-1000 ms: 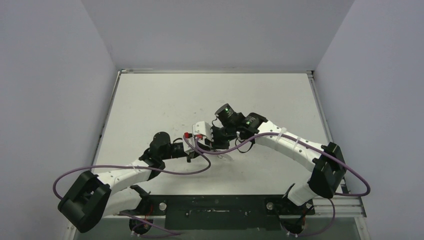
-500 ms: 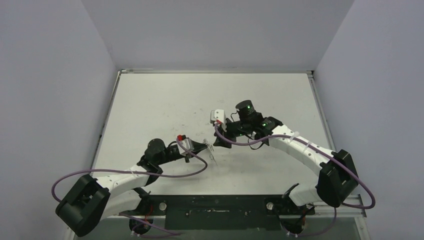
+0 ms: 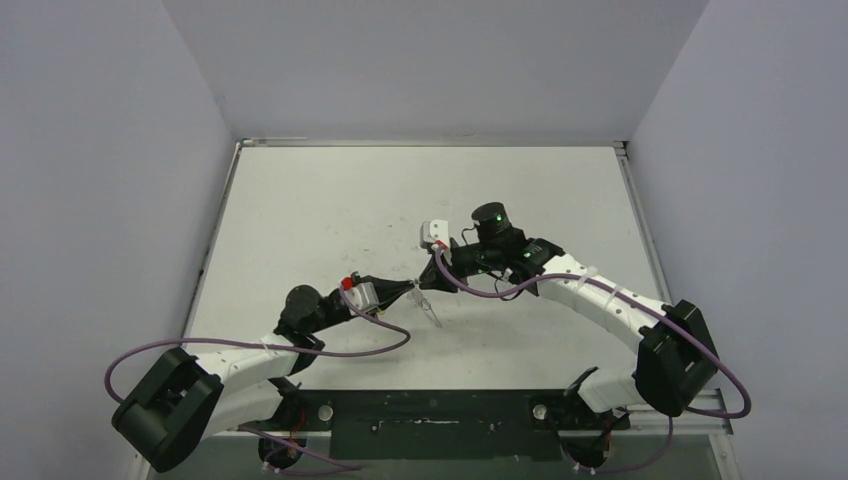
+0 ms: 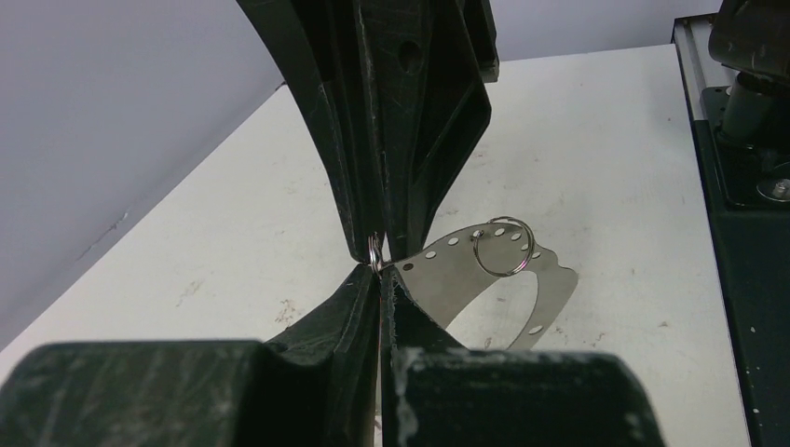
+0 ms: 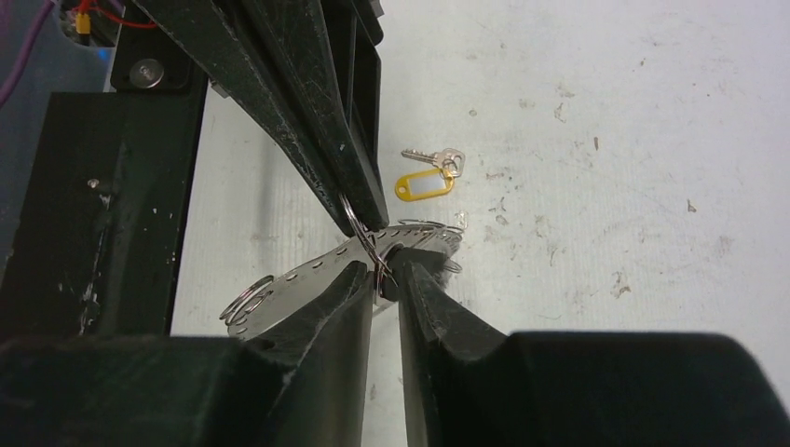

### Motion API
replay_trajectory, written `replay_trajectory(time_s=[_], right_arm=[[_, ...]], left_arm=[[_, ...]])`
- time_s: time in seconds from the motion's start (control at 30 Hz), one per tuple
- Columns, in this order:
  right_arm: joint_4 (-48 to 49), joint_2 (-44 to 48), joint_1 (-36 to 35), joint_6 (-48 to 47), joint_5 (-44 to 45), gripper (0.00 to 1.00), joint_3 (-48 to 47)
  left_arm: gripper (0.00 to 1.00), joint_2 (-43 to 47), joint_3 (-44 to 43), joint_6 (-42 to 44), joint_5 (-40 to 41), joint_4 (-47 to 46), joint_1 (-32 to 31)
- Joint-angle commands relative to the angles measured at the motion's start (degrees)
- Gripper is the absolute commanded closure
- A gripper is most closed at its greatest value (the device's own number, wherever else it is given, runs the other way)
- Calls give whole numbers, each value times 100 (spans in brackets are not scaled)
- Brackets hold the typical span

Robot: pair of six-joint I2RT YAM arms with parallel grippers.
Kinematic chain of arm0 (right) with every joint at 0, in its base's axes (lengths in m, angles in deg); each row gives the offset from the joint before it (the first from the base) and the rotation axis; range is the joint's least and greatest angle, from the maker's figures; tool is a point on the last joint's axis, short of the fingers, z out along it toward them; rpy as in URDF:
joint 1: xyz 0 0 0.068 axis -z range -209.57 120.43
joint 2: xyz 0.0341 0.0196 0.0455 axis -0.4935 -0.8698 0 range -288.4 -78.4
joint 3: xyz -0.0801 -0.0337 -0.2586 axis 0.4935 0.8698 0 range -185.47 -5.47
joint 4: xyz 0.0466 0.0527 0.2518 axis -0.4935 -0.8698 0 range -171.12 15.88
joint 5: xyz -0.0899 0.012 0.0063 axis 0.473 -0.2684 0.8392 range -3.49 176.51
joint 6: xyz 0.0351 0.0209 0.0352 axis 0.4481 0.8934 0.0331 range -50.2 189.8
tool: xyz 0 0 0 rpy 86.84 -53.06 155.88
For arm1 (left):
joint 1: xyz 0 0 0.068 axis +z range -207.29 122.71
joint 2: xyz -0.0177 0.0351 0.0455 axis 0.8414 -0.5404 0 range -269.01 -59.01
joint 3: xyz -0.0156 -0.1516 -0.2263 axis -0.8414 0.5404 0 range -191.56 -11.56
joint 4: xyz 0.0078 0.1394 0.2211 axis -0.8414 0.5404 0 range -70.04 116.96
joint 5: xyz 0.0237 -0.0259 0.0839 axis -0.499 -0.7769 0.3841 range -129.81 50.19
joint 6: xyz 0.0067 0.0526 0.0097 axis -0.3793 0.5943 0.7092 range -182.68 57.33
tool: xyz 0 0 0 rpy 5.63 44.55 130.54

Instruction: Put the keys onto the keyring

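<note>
The keyring (image 4: 508,279) is a curved silvery strip with a row of holes and small rings strung on it. It hangs well above the table between both grippers and also shows in the right wrist view (image 5: 298,275) and, faintly, in the top view (image 3: 430,306). My left gripper (image 4: 377,270) is shut on one of its small rings (image 4: 374,251). My right gripper (image 5: 384,277) is closing on a small ring at the same spot, meeting the left fingers (image 5: 317,130) tip to tip. The keys (image 5: 430,158), silvery with a yellow tag (image 5: 425,183), lie on the table just beyond. No black-headed key shows.
The black base rail (image 3: 430,415) runs along the near table edge and shows at the right of the left wrist view (image 4: 745,140). Purple cables (image 3: 330,345) loop beside both arms. The white table (image 3: 330,200) has grey walls on three sides.
Over the last second both grippers rose a little, the right wrist swinging further back. They still meet tip to tip at the keyring.
</note>
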Motion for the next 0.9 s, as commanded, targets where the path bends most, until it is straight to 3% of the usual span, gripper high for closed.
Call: replay_trajectory(time_s=[0.0, 0.17, 0.5, 0.87], right_arm=[[302, -8, -22, 1, -271, 87, -134], [208, -161, -21, -62, -282, 100, -134], [281, -313, -116, -137, -246, 100, -130], [1314, 50, -266, 240, 151, 62, 448]], left_arm=[[100, 39, -18, -61, -29, -529, -27], [100, 49, -33, -13, -29, -532, -27], [100, -80, -61, 3, -62, -572, -26], [100, -109, -44, -27, -127, -520, -20]])
